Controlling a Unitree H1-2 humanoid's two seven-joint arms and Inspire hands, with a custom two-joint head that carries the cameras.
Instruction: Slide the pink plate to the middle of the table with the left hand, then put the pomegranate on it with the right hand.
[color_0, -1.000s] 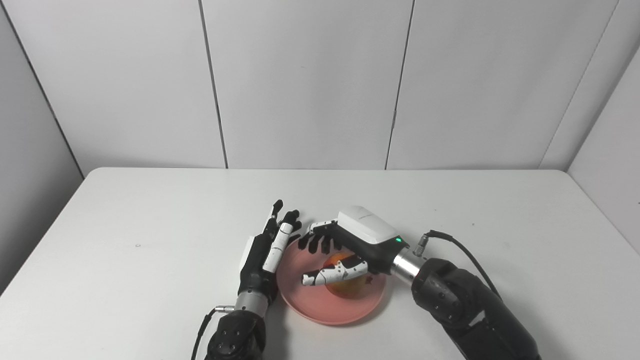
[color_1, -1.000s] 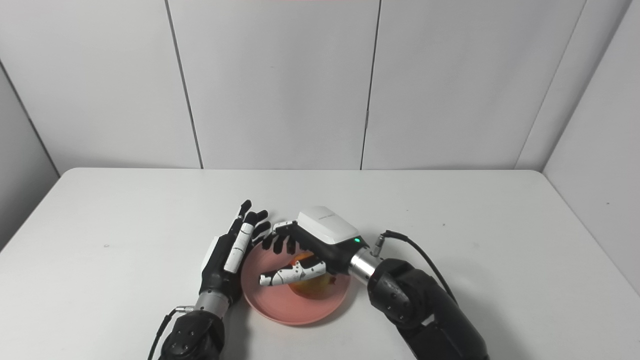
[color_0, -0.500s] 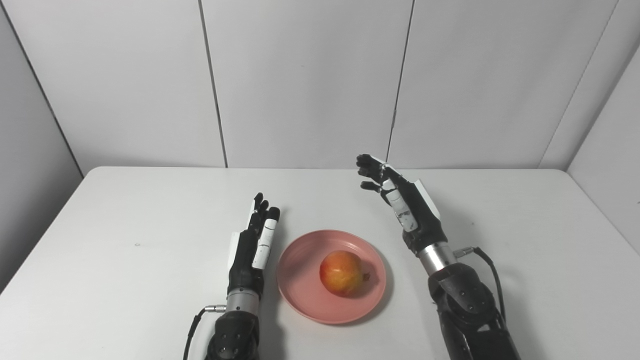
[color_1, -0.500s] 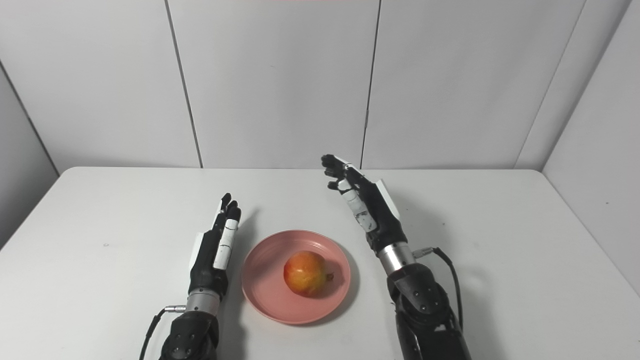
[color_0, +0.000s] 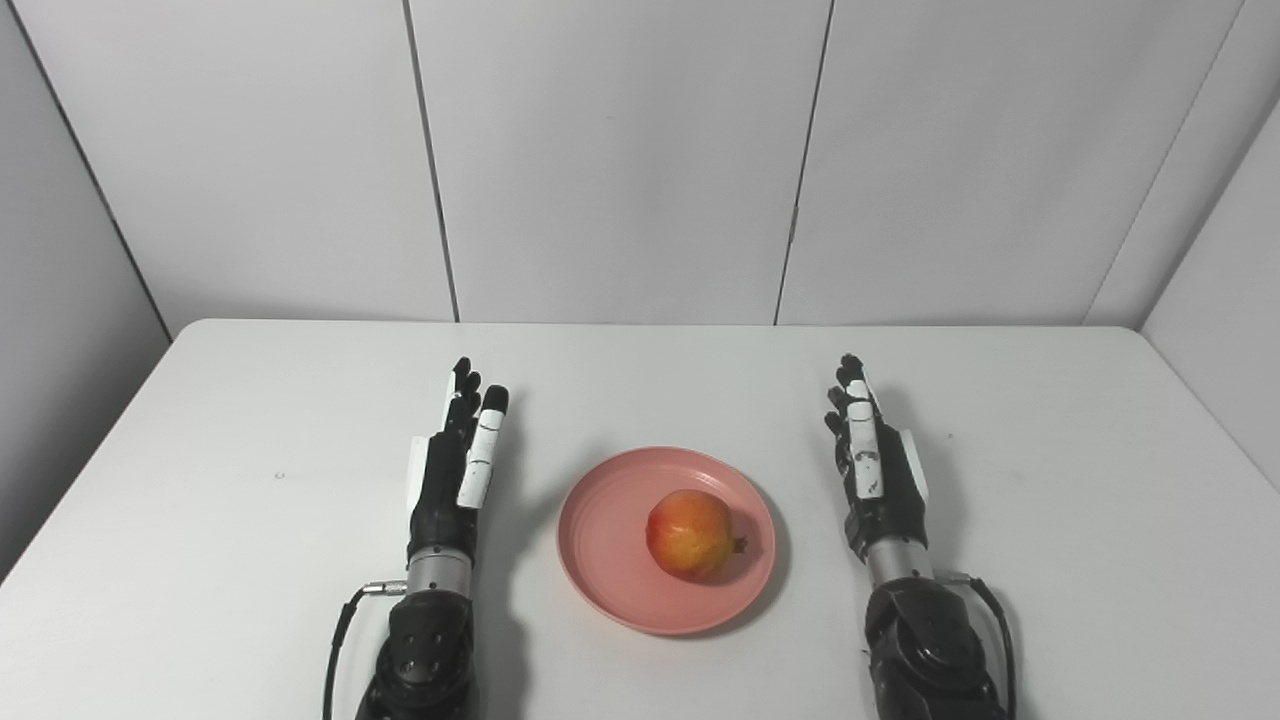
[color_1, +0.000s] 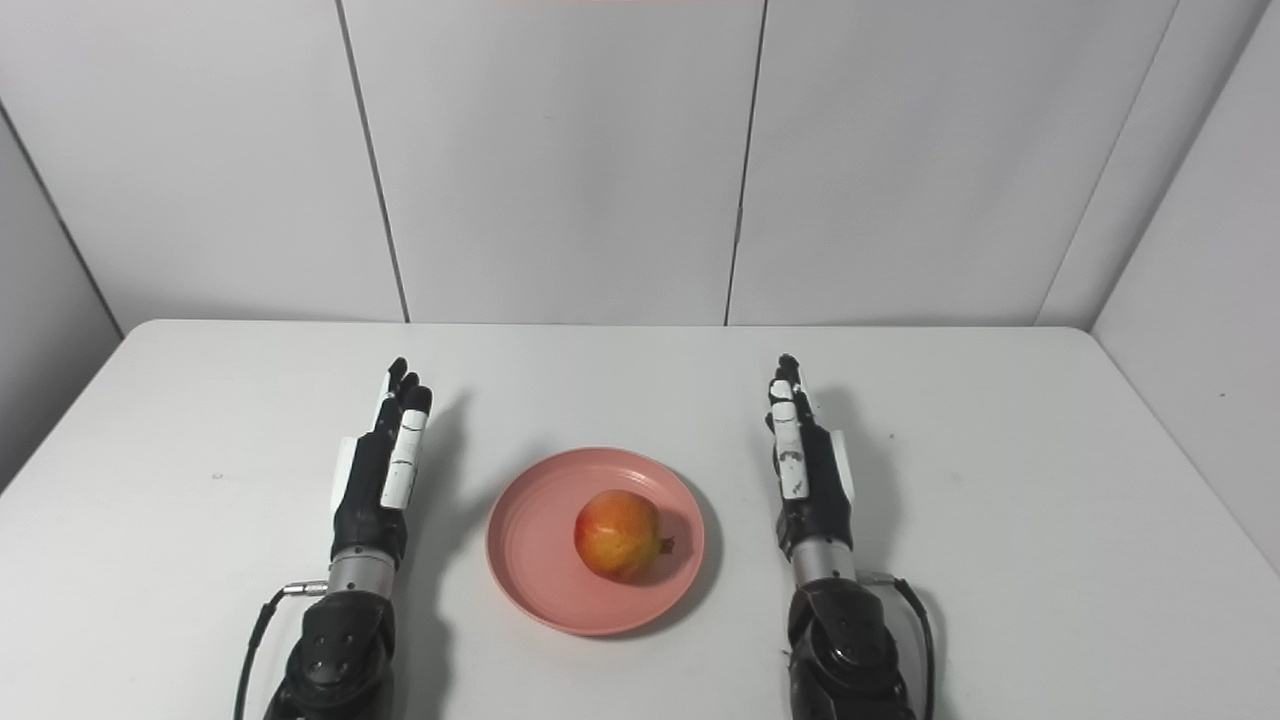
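Resting on pink plate (color_0: 610, 580): pomegranate (color_0: 689, 520) | left hand (color_0: 455, 470) at 9 o'clock, fingers open, empty | right hand (color_0: 872, 470) at 3 o'clock, fingers open, empty | worktop (color_0: 250, 420)

- The plate (color_0: 610, 580) sits on the table (color_0: 200, 560), toward the near edge and about midway between the table's left and right sides.
- The pomegranate (color_0: 690, 520) rests in the plate, a little right of the plate's centre.
- The left hand (color_0: 458, 470) lies to the left of the plate, apart from its rim, fingers pointing away toward the far wall.
- The right hand (color_0: 872, 465) lies to the right of the plate, also apart from the rim, fingers pointing the same way.
- The plate lies between the two hands.
- Behind the plate the table runs back to the wall panels (color_0: 620, 160).
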